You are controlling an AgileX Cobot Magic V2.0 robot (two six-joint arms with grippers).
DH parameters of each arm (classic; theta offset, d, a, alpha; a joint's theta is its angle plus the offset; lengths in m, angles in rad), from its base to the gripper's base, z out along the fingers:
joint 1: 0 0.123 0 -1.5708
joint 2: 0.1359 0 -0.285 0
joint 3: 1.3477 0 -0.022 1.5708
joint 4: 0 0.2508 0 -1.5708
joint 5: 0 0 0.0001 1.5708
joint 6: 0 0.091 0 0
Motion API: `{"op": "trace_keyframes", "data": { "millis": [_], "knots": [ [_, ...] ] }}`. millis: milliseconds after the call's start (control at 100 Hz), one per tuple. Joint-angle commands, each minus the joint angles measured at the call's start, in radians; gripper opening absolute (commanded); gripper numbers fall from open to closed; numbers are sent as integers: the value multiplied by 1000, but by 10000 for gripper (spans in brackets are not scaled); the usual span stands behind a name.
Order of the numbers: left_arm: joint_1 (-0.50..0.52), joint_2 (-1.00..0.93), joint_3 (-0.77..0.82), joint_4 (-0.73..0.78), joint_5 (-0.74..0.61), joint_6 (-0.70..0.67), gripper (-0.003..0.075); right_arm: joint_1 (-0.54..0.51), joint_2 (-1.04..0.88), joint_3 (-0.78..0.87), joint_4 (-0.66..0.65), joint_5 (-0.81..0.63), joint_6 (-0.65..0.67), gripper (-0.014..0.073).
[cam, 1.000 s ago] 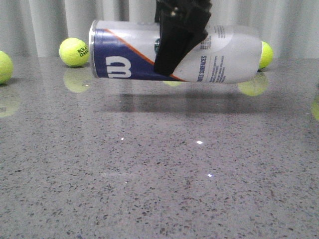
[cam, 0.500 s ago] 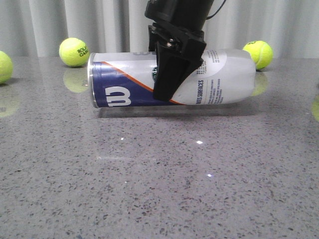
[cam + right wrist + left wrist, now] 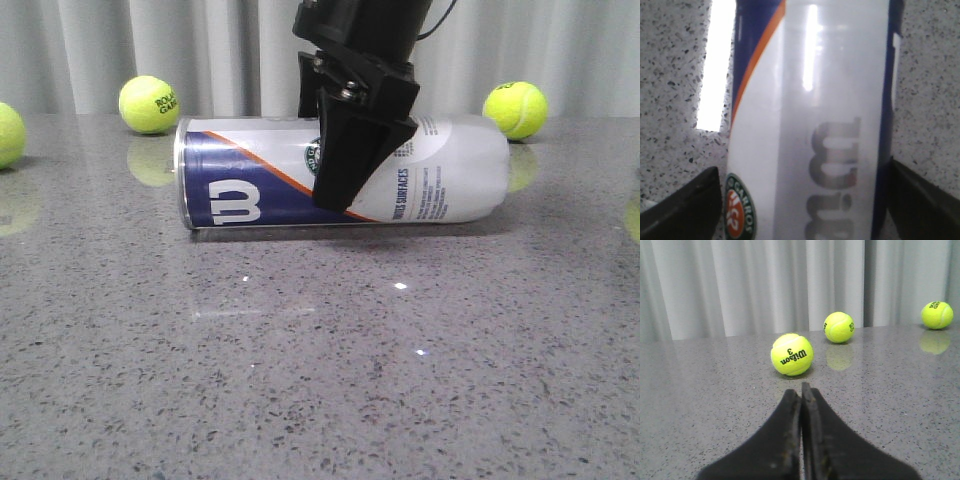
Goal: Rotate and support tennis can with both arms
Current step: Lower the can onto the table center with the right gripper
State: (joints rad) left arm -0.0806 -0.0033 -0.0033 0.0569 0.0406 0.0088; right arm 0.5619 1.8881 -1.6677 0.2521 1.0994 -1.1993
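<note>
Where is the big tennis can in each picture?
Front view: the can lies on its side in the middle, on the table, with the right end effector astride it.
Left wrist view: not in it; only balls and the shut left end effector.
Right wrist view: it fills the middle.
Shared landmark: the speckled grey table.

Materials and finishes on a polished stone table

The table (image 3: 300,380) is seen as grey speckled stone, polished so smooth that lights and balls are mirrored in it. The tennis can (image 3: 250,170) is shown with a glossy printed wall, where a bright streak is reflected, and a silver metal rim at its end. The right gripper (image 3: 345,190) is made of black matt material, as are the left gripper's fingers (image 3: 790,440). The tennis balls (image 3: 792,354) are covered in fuzzy yellow-green felt. The pleated curtain (image 3: 765,285) looks like matt cloth.
</note>
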Motion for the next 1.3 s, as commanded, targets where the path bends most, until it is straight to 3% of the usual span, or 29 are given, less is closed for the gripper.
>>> {"op": "trace_keyframes", "data": {
  "millis": [0,1290],
  "knots": [
    [2,-41,46,-3,-88,-9,-21,0,-48,-33,18,-7,-2,647],
    [2,-41,46,-3,-88,-9,-21,0,-122,-42,18,12,-1,647]
  ]
}}
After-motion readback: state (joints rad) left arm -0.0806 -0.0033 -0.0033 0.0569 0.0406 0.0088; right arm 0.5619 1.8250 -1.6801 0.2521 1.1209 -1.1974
